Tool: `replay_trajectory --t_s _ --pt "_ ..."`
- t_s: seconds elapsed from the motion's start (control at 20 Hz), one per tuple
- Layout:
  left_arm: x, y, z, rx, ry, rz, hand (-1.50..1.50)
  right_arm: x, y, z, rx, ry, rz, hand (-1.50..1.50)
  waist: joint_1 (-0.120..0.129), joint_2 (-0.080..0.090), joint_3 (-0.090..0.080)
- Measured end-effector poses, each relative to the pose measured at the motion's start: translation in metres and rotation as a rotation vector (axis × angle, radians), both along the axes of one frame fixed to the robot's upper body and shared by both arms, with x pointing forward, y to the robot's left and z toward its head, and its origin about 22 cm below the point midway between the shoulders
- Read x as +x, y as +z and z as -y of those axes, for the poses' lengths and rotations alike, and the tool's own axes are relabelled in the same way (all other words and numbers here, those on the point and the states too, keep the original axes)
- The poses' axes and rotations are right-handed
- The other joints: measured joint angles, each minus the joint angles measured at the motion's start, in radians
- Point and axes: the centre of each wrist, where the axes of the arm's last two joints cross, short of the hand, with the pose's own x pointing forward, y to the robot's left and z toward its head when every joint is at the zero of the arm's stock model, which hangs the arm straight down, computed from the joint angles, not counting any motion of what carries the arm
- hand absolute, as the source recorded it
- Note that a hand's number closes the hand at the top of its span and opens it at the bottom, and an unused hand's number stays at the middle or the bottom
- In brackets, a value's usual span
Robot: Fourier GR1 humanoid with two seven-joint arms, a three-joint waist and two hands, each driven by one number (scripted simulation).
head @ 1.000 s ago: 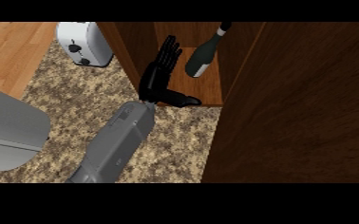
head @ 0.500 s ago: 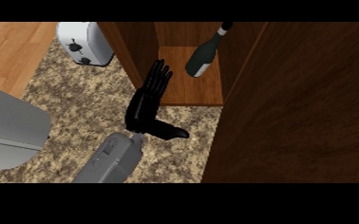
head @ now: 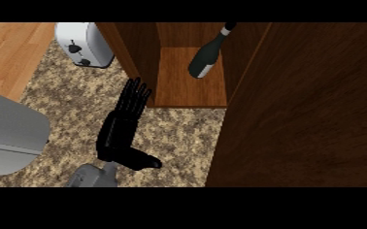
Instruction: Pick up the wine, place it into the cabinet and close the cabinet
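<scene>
The wine bottle [head: 206, 58] is inside the cabinet [head: 188, 89], its base on the orange-brown shelf. Its neck slants up and to the right towards the open door. The glass is dark and smooth, with a pale label low on the body and a light band on the neck. The very top of the neck is cut off at the view's upper edge. No hand touches it.

The cabinet door [head: 294, 106] is a broad slab of dark, grained wood that fills the right side of the view (whatever lies behind it is hidden). The cabinet's left wall [head: 132, 48] is the same dark wood, seen at an angle.

The left hand [head: 120, 131] is black and lies over the speckled stone counter [head: 179, 136], in front of the cabinet's left wall. Its fingers [head: 135, 94] are straight and close together, pointing towards that wall, and the tips are near its lower edge. The thumb [head: 143, 162] sticks out to the right. The hand holds nothing. Only a short piece of the grey forearm [head: 93, 177] shows at the bottom.

A white toaster [head: 84, 43] with dark knobs stands on the counter left of the cabinet, its top cropped. A smooth, rounded grey object [head: 18, 136] enters from the left edge, and too little of it shows to name it. A pale wooden surface [head: 25, 48] borders the counter at upper left.
</scene>
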Motion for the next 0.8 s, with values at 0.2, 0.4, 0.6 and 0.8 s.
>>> replay_trajectory --t_s 0.2,0.4,0.6,0.8 --pt "-0.007 0.003 -0.026 0.004 0.029 0.030 -1.50 -0.002 -0.002 -0.002 -0.028 0.087 -0.021 -1.50 0.002 0.002 0.000" --pt "-0.014 0.005 -0.048 0.024 0.053 0.056 -1.50 -0.007 -0.004 -0.003 -0.089 0.238 -0.057 1.50 0.006 0.003 0.000" --pt "-0.015 0.014 -0.080 0.044 0.084 0.075 -1.50 -0.012 -0.007 -0.004 -0.113 0.336 -0.087 1.50 0.003 0.004 -0.001" --pt "-0.021 0.017 -0.109 0.061 0.108 0.081 -1.50 -0.014 -0.009 -0.007 -0.118 0.373 -0.117 1.50 0.003 0.005 -0.001"
